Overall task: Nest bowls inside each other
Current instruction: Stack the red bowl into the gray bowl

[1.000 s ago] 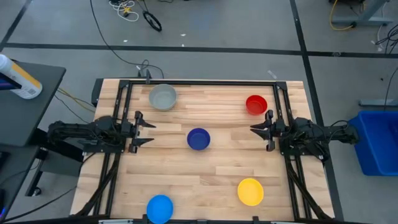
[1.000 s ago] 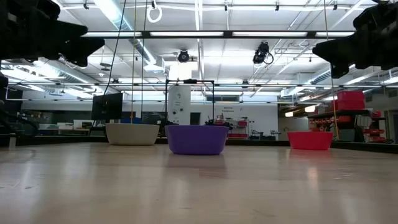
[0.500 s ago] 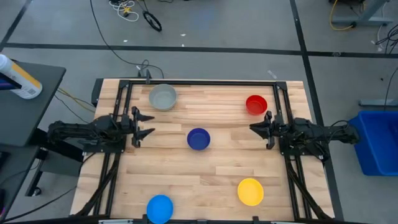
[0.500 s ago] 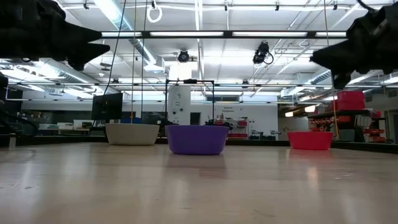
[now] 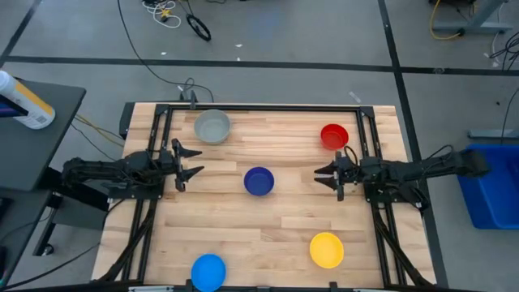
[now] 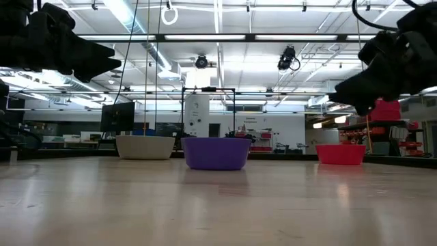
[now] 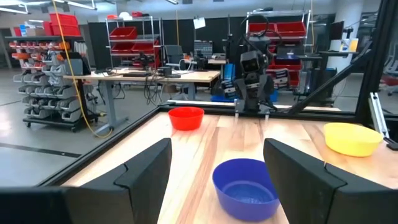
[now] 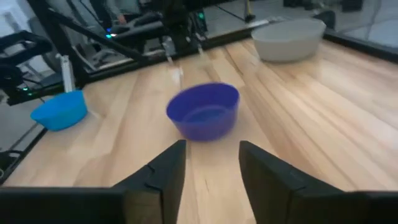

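Five bowls rest on their bases, apart from one another, on the wooden table [image 5: 268, 223]: grey [image 5: 212, 126] far left, red [image 5: 334, 136] far right, dark blue [image 5: 259, 181] in the middle, yellow [image 5: 327, 249] near right, light blue [image 5: 208, 271] near left. My left gripper [image 5: 196, 161] hovers open at the left side, level, pointing at the dark blue bowl [image 7: 245, 188]. My right gripper [image 5: 322, 175] hovers open to the right of the dark blue bowl [image 8: 204, 111], tipped slightly down toward it. Neither gripper has anything between its fingers.
Black frame rails [image 5: 268, 108] run along the table's far edge and both sides. A white bottle [image 5: 23, 101] lies on a side table off to the left. A blue bin [image 5: 491, 182] stands off to the right. Bare wood lies between the bowls.
My right gripper has reached from the right rail toward the table's middle and the dark blue bowl, sinking a little and tipping downward. My left gripper has stayed in place but has swung slightly toward the far edge. The bowls have not moved.
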### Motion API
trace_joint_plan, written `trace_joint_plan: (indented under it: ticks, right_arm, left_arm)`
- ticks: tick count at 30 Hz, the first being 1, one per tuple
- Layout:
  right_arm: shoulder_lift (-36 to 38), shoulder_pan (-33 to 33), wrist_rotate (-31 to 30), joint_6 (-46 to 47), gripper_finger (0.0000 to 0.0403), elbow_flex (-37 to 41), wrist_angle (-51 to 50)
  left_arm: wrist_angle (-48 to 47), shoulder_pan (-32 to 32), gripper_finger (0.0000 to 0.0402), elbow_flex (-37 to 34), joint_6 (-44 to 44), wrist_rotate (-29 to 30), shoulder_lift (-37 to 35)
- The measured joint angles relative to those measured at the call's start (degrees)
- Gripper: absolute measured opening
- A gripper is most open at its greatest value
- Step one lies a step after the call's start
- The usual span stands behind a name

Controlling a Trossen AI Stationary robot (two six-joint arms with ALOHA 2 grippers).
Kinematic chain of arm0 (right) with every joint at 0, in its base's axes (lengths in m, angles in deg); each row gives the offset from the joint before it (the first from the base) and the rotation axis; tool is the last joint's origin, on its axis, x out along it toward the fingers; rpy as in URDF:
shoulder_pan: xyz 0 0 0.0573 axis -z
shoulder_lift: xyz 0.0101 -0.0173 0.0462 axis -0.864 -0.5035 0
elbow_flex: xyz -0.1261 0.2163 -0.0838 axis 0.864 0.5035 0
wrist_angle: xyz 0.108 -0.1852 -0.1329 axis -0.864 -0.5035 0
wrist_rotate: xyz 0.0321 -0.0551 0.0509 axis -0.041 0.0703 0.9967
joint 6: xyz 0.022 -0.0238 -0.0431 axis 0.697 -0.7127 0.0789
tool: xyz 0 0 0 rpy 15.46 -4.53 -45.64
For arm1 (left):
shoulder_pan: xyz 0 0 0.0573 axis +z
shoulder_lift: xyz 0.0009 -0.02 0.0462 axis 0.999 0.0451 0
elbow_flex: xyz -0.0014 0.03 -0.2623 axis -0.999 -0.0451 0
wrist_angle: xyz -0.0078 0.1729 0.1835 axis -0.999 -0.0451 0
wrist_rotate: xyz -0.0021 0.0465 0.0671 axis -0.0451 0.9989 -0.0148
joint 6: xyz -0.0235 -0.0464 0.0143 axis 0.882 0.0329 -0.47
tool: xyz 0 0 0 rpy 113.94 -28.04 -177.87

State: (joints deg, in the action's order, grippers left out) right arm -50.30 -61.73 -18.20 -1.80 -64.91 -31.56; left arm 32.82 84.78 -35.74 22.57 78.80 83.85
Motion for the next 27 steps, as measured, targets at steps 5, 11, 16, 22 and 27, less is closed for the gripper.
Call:
trace_joint_plan:
  ticks: [5, 11, 16, 22, 27]
  right_arm:
    - [-12.4, 2.4, 2.8, -1.6, 0.0183, -7.5, 3.8]
    - [-29.9, 4.6, 0.8, -5.0, 0.0185, -21.6, -1.3]
    - [-38.4, 8.4, -7.1, -8.3, 0.0186, -30.7, -19.4]
    - [-34.3, 14.3, -7.8, -10.9, 0.0197, -31.6, -27.4]
    - [-27.0, 20.5, -7.8, -12.1, 0.021, -31.6, -37.5]
  left_arm:
    - [0.0, 0.0, 0.0261, 0.0, 0.0, 0.4, 0.0]
    - [-0.1, 0.0, 0.0261, 0.0, 0.0, 0.3, 0.0]
    - [-0.2, 0.0, 0.0261, 0.0, 0.1, 0.1, 0.0]
    - [-0.3, 0.0, 0.0261, 0.0, 0.5, 0.1, 1.1]
    - [-0.3, 0.0, 0.0261, 0.0, 1.3, 0.2, 4.3]
